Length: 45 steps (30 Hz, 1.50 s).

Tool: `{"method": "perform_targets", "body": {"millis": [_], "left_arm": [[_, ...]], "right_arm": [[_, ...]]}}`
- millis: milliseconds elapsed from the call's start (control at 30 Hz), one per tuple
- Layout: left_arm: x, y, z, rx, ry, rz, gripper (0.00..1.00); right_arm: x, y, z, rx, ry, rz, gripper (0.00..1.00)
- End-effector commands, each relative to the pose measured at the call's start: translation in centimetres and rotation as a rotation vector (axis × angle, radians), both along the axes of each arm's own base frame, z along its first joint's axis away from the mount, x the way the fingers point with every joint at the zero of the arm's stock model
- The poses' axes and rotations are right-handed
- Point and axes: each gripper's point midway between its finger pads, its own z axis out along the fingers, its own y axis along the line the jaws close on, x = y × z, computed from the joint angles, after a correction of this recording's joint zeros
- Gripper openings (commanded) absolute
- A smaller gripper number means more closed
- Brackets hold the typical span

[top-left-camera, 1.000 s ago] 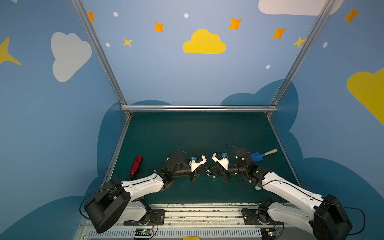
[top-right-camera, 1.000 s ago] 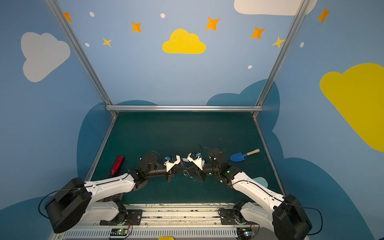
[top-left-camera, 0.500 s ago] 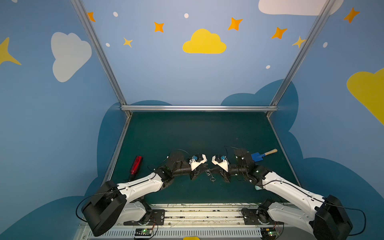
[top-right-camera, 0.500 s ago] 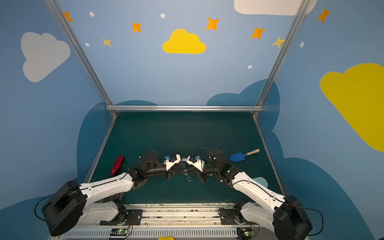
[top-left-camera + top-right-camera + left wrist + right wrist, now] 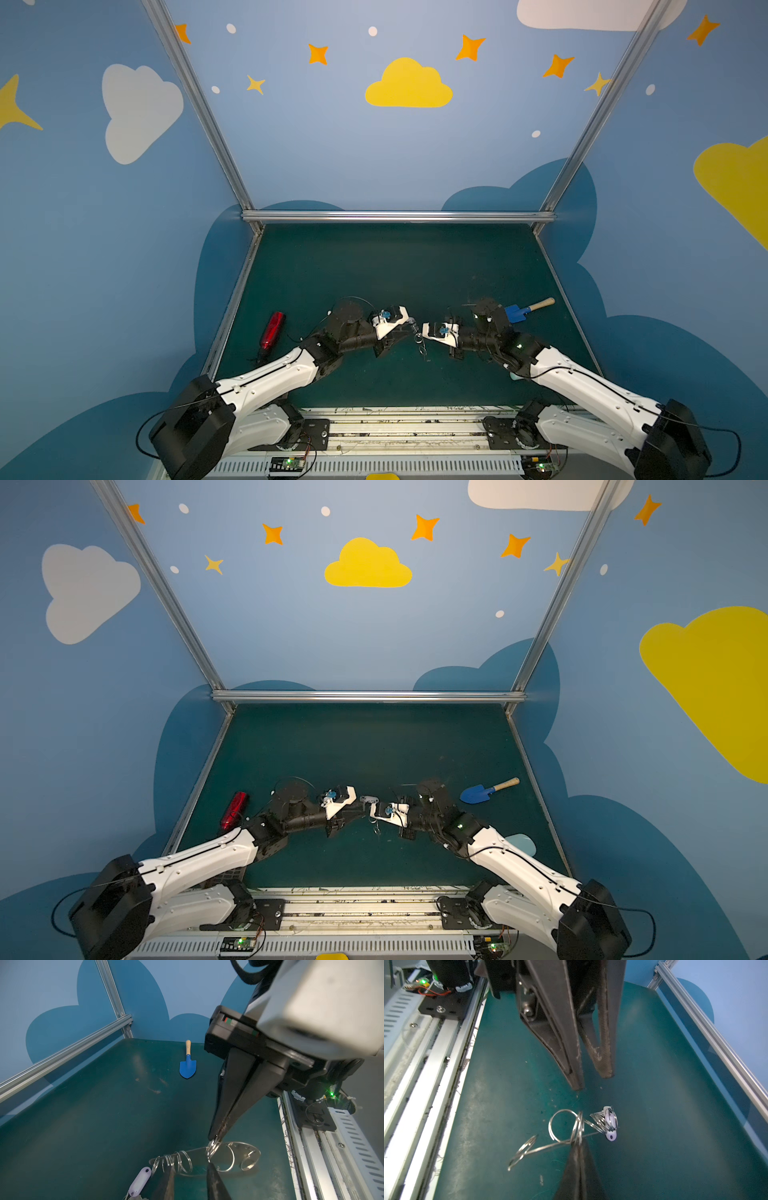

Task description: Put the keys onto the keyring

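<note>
Standing at the front of the bench, I see both arms meet tip to tip low over the dark green mat (image 5: 395, 270). The right gripper (image 5: 215, 1139) has its two black fingers (image 5: 234, 1093) pressed tight together. Their tips pinch one of the small silver split rings (image 5: 212, 1148) on the keyring (image 5: 252, 1151), a flat grey half-moon metal plate with more rings strung along its rim. The plate stretches out to either side of those fingertips.

The left gripper (image 5: 591, 1081) faces it with its fingers (image 5: 571, 1053) a little apart and nothing in the narrow gap between the tips. In the right wrist view a strip of bare mat shows between the left fingertips and the nearest ring, so they sit just short of the keyring.

The key (image 5: 610, 1126), small and silver with a pale lilac oblong plastic head, is bunched in a cluster of rings at one end of the plate. That puts it off to the side of the right fingertips, near the outer side of one left finger and outside the gap. Neither gripper touches it. Whether a ring passes through its head I cannot tell.

A blue toy shovel with a pale wooden handle (image 5: 525, 309) lies behind the right wrist, well away from the fingertips. A red oblong gadget (image 5: 272, 330) lies far back from the left fingers, alongside that arm. In a top view a pale blue plastic spatula (image 5: 521, 845) peeks out beside the right forearm.
</note>
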Motion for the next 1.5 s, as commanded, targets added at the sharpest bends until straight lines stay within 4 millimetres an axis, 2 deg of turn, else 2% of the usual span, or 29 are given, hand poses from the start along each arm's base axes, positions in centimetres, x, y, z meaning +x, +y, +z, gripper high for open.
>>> {"method": "perform_targets", "body": {"millis": [0, 133, 300, 533, 733, 800, 933, 1033, 1200, 1333, 1467], "left_arm": [[0.7, 0.0, 0.5, 0.01, -0.011, 0.019, 0.29], [1.8, 0.0, 0.9, 0.003, -0.011, 0.07, 0.29], [4.1, -0.4, 2.7, -0.029, -0.004, 0.162, 0.31], [5.2, -1.9, 2.4, -0.08, 0.093, 0.168, 0.3], [3.8, -3.1, 1.5, -0.098, 0.13, 0.088, 0.27], [3.3, -3.1, 1.3, -0.098, 0.132, 0.074, 0.25], [2.3, -3.0, 1.1, -0.102, 0.122, 0.039, 0.25], [1.6, -3.3, 0.2, -0.058, 0.13, 0.012, 0.26], [1.3, -3.5, -1.0, -0.02, 0.137, 0.01, 0.26], [1.1, -3.3, -1.0, -0.023, 0.117, 0.018, 0.29], [0.8, -3.0, -0.6, -0.03, 0.094, 0.018, 0.38]], "right_arm": [[1.0, 0.0, 1.1, -0.035, -0.147, 0.001, 0.0], [1.1, -0.1, 1.1, -0.071, -0.176, 0.008, 0.0], [1.4, 0.0, 1.4, -0.076, -0.21, 0.009, 0.0], [1.5, 0.3, 1.9, -0.085, -0.235, 0.026, 0.0], [1.7, 0.1, 0.7, -0.122, -0.209, 0.02, 0.0], [2.1, 0.4, 1.7, -0.115, -0.218, 0.008, 0.0], [2.6, 0.1, 1.5, -0.145, -0.197, -0.019, 0.0], [2.8, 0.0, 1.6, -0.155, -0.188, -0.031, 0.0], [3.2, 0.1, 1.7, -0.152, -0.196, -0.04, 0.0], [3.4, -0.2, 1.5, -0.164, -0.183, -0.058, 0.0], [3.5, -0.2, 1.1, -0.172, -0.168, -0.066, 0.0]]}}
